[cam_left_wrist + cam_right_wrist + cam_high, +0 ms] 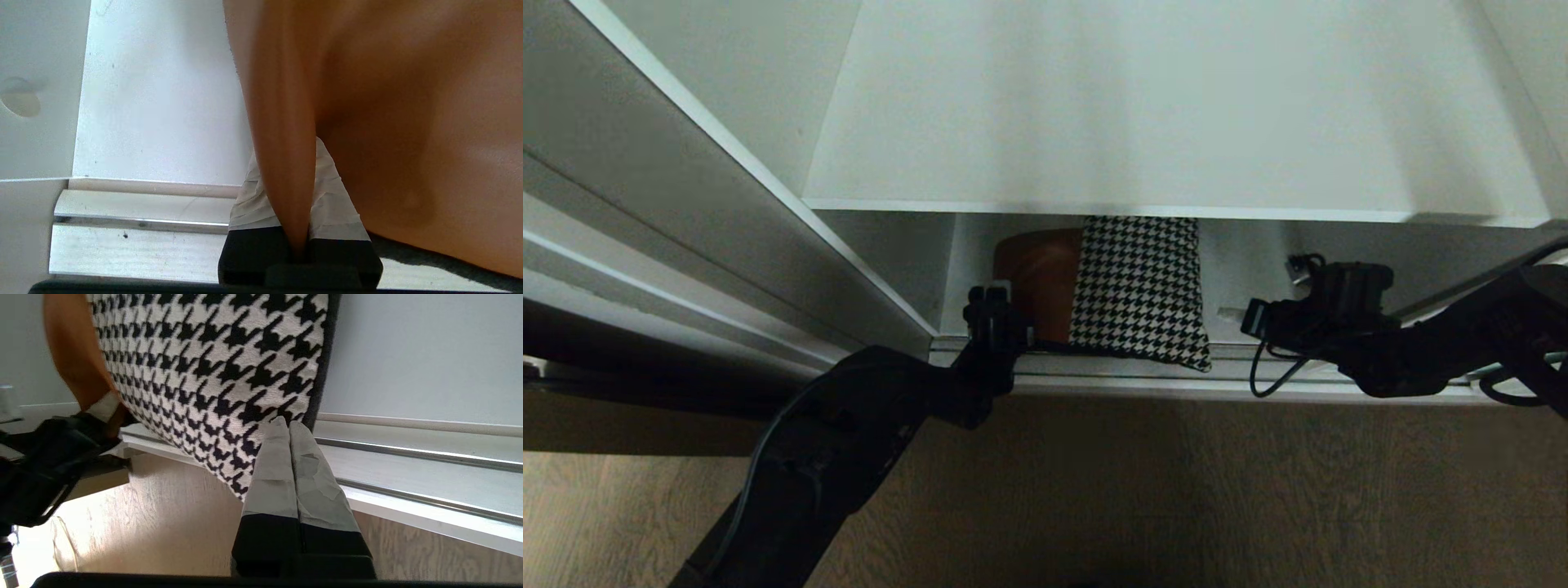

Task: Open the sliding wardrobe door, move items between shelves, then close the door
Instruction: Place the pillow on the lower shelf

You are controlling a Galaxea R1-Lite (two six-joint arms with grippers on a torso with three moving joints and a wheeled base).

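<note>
Wood-grain flooring (1258, 490) runs up to the wardrobe's silver bottom track (1258, 371), above which a wide white upper shelf (1160, 122) fills most of the head view. The sliding wardrobe door (686, 245) is seen pushed to the left, leaving the opening clear. Under the shelf, on the wardrobe's bottom board (408, 375), the cushion (1139, 290) lies flat, its houndstooth part to the right and its tan part to the left, with one lower corner overhanging the track.

From the head view the left gripper (996, 314) is only made out as a dark shape at the tan end. The left wrist view shows what is hidden there: the taped fingers (339, 204) are clamped on a fold of the tan edge (286, 163), with the black back visible beneath.

The right gripper (290, 428) is seen in its own wrist view with fingers pressed together and nothing between them, its tips just beside the houndstooth corner (229, 375). Contact cannot be told. That view also catches the left gripper at the cushion's far end.
</note>
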